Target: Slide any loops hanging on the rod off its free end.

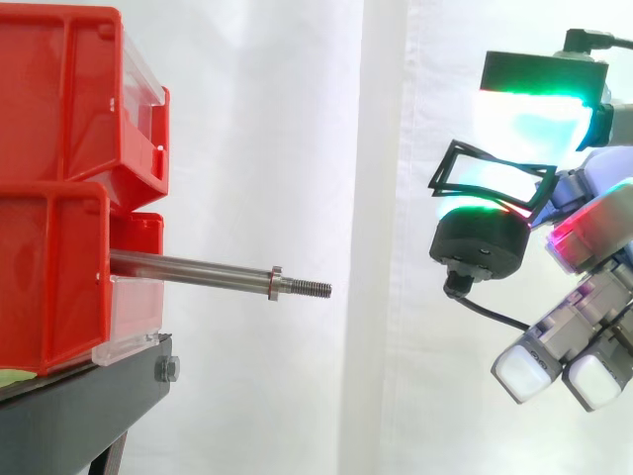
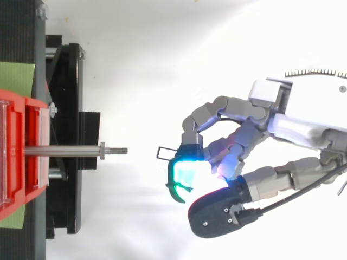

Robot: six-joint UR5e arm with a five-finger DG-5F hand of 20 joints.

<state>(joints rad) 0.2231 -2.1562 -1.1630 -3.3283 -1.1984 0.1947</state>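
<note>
The loop [image 1: 499, 155] sits in the hand [image 2: 293, 127], pinched between its pads. The rod [image 1: 198, 269] lies well apart from the hand, out beyond its fingertips and lower than the loop, with its free end pointing back toward the hand. Farther from the hand, the rod's other end enters the lower of two stacked bins [image 1: 59, 178], which rest on a stand [image 1: 89, 406].

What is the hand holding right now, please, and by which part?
A thin black loop, pinched in the hand by the side away from the rod.
</note>
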